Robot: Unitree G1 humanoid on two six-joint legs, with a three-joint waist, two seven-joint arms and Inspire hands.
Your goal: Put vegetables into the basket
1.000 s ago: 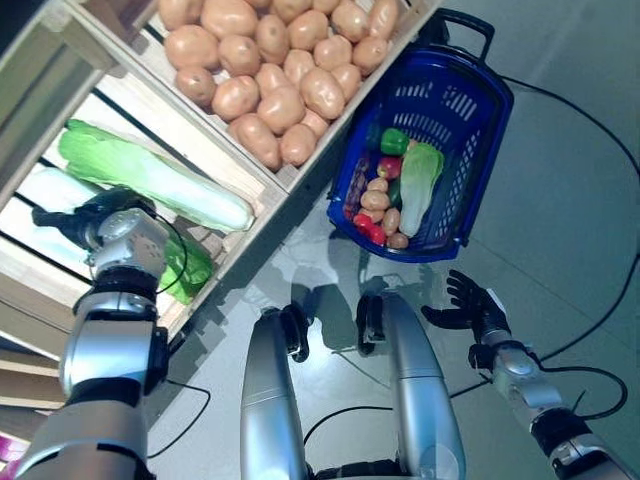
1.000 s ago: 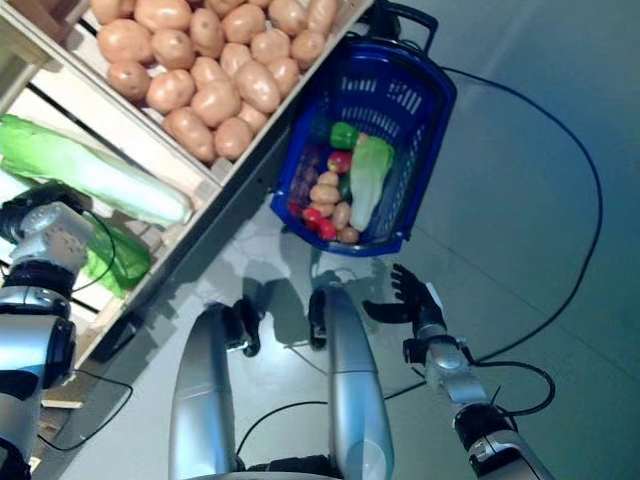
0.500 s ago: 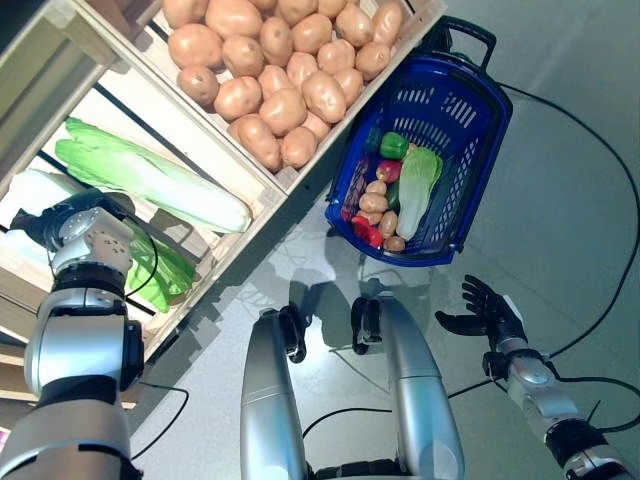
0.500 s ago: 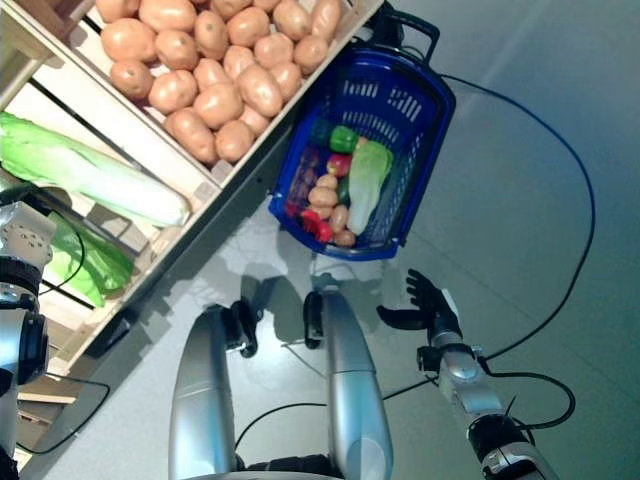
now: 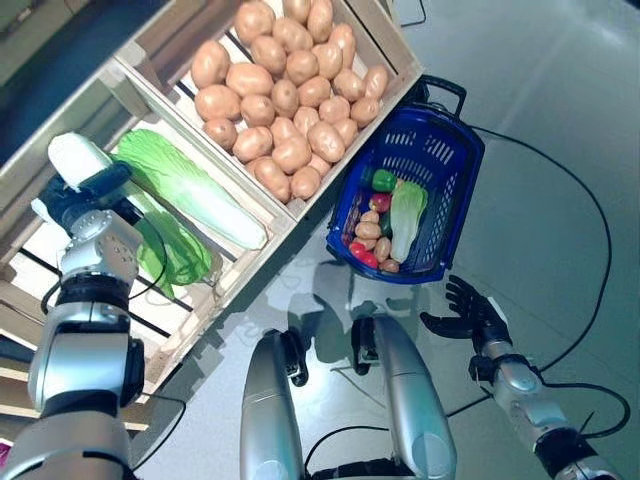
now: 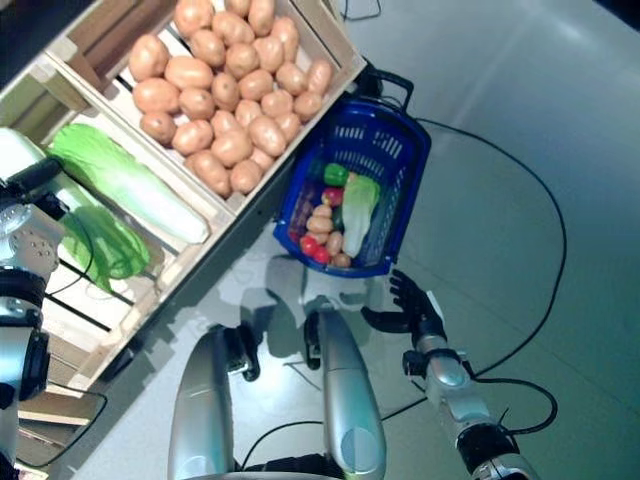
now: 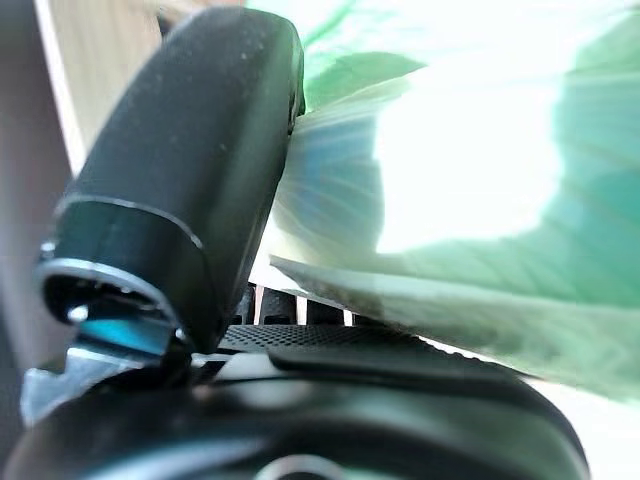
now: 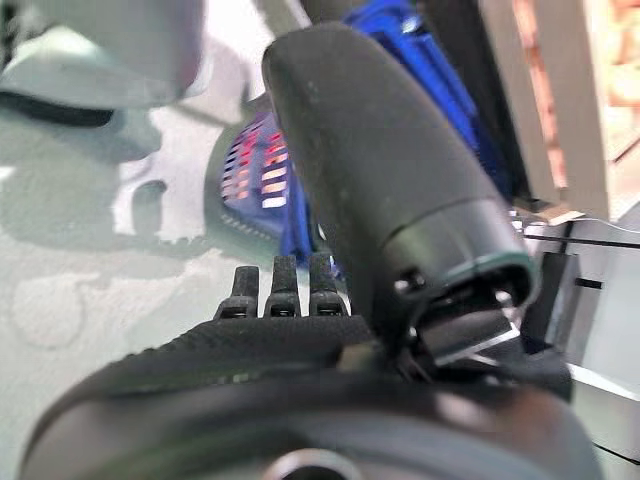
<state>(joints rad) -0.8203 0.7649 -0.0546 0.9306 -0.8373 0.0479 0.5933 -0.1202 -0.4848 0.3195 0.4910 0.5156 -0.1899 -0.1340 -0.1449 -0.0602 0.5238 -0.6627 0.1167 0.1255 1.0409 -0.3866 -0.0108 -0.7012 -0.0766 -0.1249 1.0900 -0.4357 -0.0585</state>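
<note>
Left hand (image 5: pixel 82 196): reaches into the lower compartment of the wooden crate stand; its wrist view shows the thumb (image 7: pixel 190 190) pressed against pale green leaf, fingers curled under it, so it is gripping a cabbage (image 7: pixel 450 190).
Held cabbage, head views: its white stem end (image 5: pixel 72 152) shows just above the hand, near the compartment's far left edge.
Right hand (image 5: pixel 470 312): hangs over the floor (image 5: pixel 560 150), apart from everything, fingers spread and relaxed, holding nothing.
Basket (image 5: pixel 452 150): blue plastic, black handle, stands on the floor touching the right corner of the crate stand.
Basket contents: one pale cabbage (image 5: pixel 405 218), a green pepper (image 5: pixel 383 180), small potatoes (image 5: pixel 368 228) and red pieces (image 5: pixel 364 255) at its near end.
Crate stand (image 5: pixel 300 205): slatted wood, in stepped compartments.
Upper compartment: filled with loose potatoes (image 5: pixel 285 95).
Lower compartment: a long napa cabbage (image 5: pixel 190 190) lies along its right edge; a darker leafy green (image 5: pixel 175 250) lies beside it, just right of the left hand.
</note>
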